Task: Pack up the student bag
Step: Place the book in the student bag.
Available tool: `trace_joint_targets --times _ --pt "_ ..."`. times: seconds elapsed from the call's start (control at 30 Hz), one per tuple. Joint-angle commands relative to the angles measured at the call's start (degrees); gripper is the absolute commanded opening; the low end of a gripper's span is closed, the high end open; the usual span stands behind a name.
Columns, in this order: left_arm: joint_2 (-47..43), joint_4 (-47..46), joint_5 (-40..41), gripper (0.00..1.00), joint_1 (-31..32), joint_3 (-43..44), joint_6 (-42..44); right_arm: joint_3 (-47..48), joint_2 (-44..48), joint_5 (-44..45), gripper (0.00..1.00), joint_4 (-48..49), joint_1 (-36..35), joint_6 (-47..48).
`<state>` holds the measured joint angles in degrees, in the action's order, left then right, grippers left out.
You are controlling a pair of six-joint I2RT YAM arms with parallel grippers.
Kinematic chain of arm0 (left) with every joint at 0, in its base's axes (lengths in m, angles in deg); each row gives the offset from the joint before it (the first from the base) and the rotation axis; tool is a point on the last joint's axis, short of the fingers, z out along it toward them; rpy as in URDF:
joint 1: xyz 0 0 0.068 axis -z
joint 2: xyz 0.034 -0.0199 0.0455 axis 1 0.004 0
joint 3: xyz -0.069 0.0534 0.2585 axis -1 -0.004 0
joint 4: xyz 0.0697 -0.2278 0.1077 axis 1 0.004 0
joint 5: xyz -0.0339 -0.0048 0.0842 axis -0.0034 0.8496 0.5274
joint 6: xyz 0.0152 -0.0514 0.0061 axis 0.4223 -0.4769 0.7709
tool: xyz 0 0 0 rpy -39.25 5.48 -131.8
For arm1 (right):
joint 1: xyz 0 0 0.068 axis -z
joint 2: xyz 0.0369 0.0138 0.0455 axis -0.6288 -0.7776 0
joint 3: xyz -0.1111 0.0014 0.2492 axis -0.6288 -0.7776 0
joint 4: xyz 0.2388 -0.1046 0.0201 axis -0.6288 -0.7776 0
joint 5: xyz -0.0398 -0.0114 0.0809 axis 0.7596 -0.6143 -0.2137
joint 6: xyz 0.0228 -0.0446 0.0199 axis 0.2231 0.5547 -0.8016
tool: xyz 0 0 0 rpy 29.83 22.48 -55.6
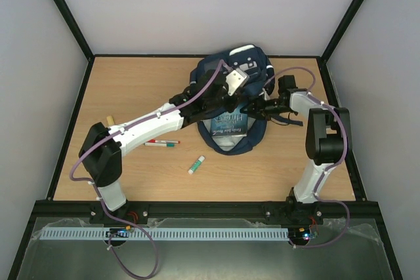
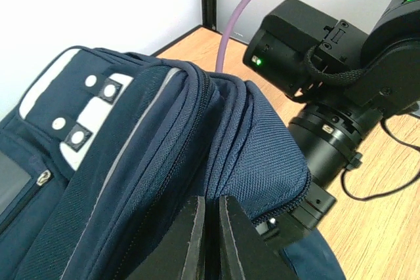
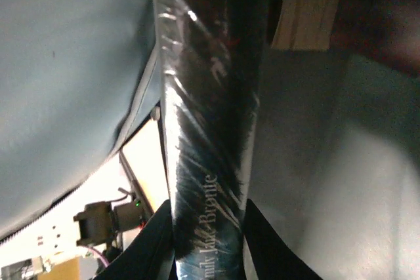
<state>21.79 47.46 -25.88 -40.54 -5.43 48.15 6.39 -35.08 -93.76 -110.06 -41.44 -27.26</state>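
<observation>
L gripper (image 2: 211, 211) pinched shut on bag (image 2: 151, 149) rim to hold mouth open; R gripper (image 3: 207, 227) clamped on book (image 3: 210, 96) for insertion.

A wooden counter (image 1: 131, 90) fills the floor of a stall with pale walls (image 1: 210, 4) and black frame posts (image 1: 62, 8). On it lie two white pens, one with a red end and one with a green end. Nearer the front, just to their right, a small white glue stick (image 1: 197, 164) with a green cap lies at a slant. A glossy dark blue book (image 1: 228, 122) bears pale lettering; its spine (image 3: 210, 129) reads "Brontë". A grey slotted strip (image 1: 170, 234) runs along the near edge.
</observation>
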Motion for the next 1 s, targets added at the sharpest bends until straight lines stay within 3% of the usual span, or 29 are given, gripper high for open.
trace_joint_targets --times 0.0,0.13,0.23,0.43,0.63,0.83,0.97 --pt "-5.08 -7.01 -2.44 0.02 1.75 1.07 -0.2 2.86 -1.44 2.78 0.27 6.43 -0.06 -5.7" --pt "-5.7 -6.75 -2.03 0.02 1.75 0.07 -0.17 0.8 1.87 5.08 0.49 3.28 -0.06 -2.6" --pt "-6.67 -7.06 -1.6 0.02 1.77 -1.11 0.02 -1.03 6.66 9.67 0.6 -0.2 -0.04 0.97" --pt "-9.04 -8.26 -0.84 0.02 1.7 -4.34 0.62 -5.57 16.06 18.96 0.64 -7.82 -0.04 7.88" --pt "-11.26 -9.54 -3.0 0.02 -0.14 -9.13 -2.74 -10.35 28.34 17.17 0.55 -14.23 -0.72 19.99" --pt "-13.21 -10.94 -6.71 0.02 -2.05 -11.86 -6.42 -21.13 41.9 35.19 0.33 -7.23 -9.25 34.2" --pt "-13.91 -11.95 -7.95 0.02 -2.25 -12.72 -7.36 -25.71 43.16 44.09 0.29 -3.05 -16.32 37.42"
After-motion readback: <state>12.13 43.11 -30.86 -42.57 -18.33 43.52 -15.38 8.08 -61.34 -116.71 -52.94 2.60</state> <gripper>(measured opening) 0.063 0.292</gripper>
